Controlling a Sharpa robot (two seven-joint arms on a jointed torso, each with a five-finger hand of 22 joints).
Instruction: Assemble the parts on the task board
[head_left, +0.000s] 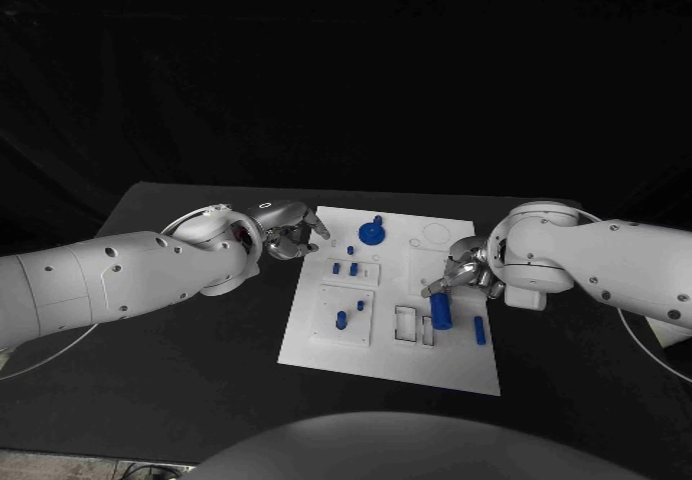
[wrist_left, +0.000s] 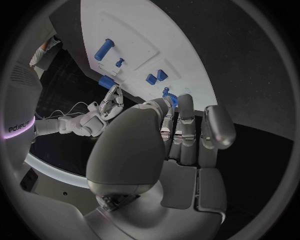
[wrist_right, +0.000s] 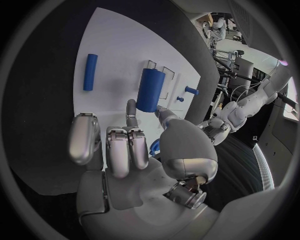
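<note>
Head view: blue cylinder pinched on its side by right hand.

the left arm and right arm are bulky white shells with small dark screw holes dotted over them. thin pale cables loop beside each. the left hand and right hand are silver metal, with rounded grey finger segments and exposed dark joints at the wrist.
</note>
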